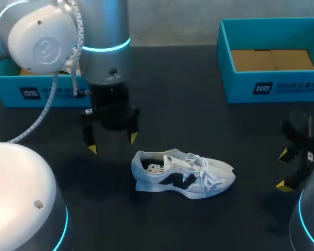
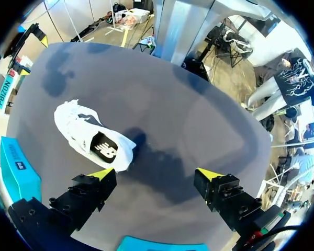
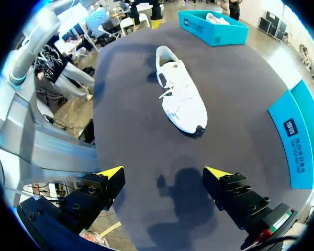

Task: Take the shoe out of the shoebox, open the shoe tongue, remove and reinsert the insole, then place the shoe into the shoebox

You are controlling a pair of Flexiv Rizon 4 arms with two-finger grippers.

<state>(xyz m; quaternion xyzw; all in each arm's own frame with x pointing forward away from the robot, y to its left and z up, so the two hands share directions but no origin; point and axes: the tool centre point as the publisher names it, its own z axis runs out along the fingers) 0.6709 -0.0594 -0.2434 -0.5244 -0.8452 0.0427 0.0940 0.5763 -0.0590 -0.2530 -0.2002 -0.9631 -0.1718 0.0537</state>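
A white shoe (image 1: pixel 183 172) with a dark side logo lies on its sole in the middle of the black table, toe toward the right, laces tied. My left gripper (image 1: pixel 112 144) hangs open just behind and left of the heel, touching nothing. In the left wrist view the shoe (image 2: pixel 91 138) lies ahead of the open left gripper (image 2: pixel 156 174), off to one side. My right gripper (image 1: pixel 283 170) stands open at the table's right edge, well clear of the toe. From the right wrist the shoe (image 3: pixel 180 91) lies straight ahead of the open right gripper (image 3: pixel 164 172), toe nearest.
An open blue shoebox (image 1: pixel 272 86) with a bare cardboard floor stands at the back right. A second blue box (image 1: pixel 42 91) sits at the back left, partly behind my left arm; from the right wrist this box (image 3: pixel 214 29) shows something white inside.
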